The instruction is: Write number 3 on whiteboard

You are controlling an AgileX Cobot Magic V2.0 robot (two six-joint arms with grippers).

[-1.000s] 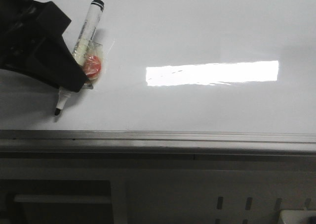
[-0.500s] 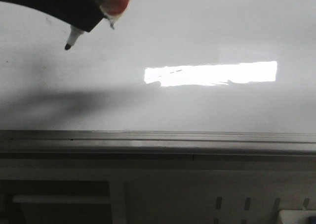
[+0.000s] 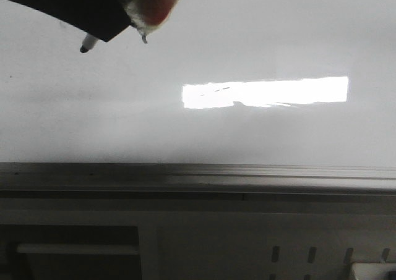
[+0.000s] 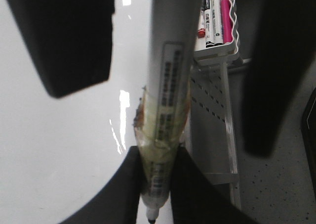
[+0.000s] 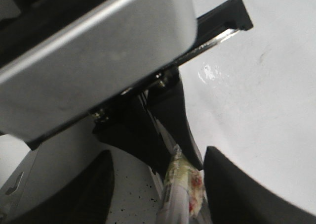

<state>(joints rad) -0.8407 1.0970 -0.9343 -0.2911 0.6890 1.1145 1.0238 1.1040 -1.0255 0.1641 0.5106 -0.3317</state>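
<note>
Up at eleven o'clock, pen ready
My left pincer is clamped on the marker. No 3 shows on the whiteboard yet.

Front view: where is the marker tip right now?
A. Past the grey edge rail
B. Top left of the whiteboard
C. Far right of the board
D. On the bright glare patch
B: the marker tip pokes out below the left pincer, top left over the whiteboard.

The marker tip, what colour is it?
Black, clearest in the front view: marker tip.
</note>
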